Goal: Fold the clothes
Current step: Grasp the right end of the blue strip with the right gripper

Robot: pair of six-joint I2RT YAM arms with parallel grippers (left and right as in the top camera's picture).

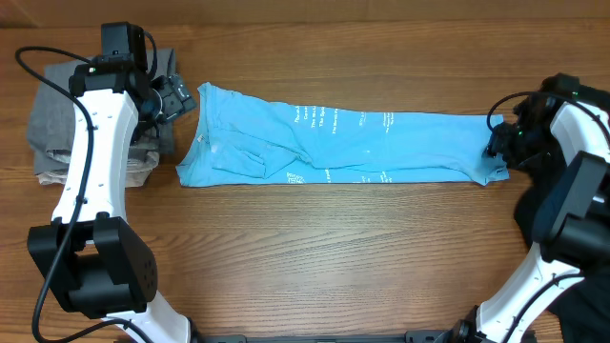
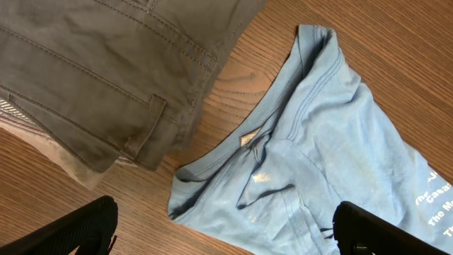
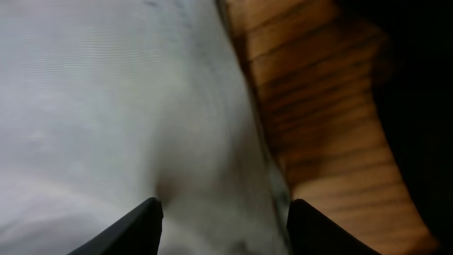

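Far out at nine o'clock sit the grey trousers (image 1: 57,105) on a beige garment (image 1: 50,173), not my job, so I leave them be. Just at their three o'clock side my left gripper (image 1: 176,95) hangs over the table (image 1: 315,257), jaws spread as wide as they go, holding nothing and touching nothing. From its wrist camera the collar (image 2: 233,145) of the T-shirt (image 1: 362,143) lies right below, between the two black fingers (image 2: 78,230). The shirt itself stretches as a long light blue strip from nine o'clock to three o'clock across the middle of the table, sleeves tucked in, lettering up. It looks like thin cotton: light, limp and quick to wrinkle, so it will sag and drag unless I lift it at two points. I judge the best holds to be the doubled collar seam on the left and the hem corners on the right, pinched through both layers. Over at three o'clock my right gripper (image 1: 496,148) sits at the hem end, jaws parted, pale cloth lying flat between the fingers (image 3: 141,227), nothing clamped. Whether the tips press the fabric I cannot tell. Beyond it, toward four o'clock, is a dark heap I take for the black garment (image 1: 589,305), untouched.
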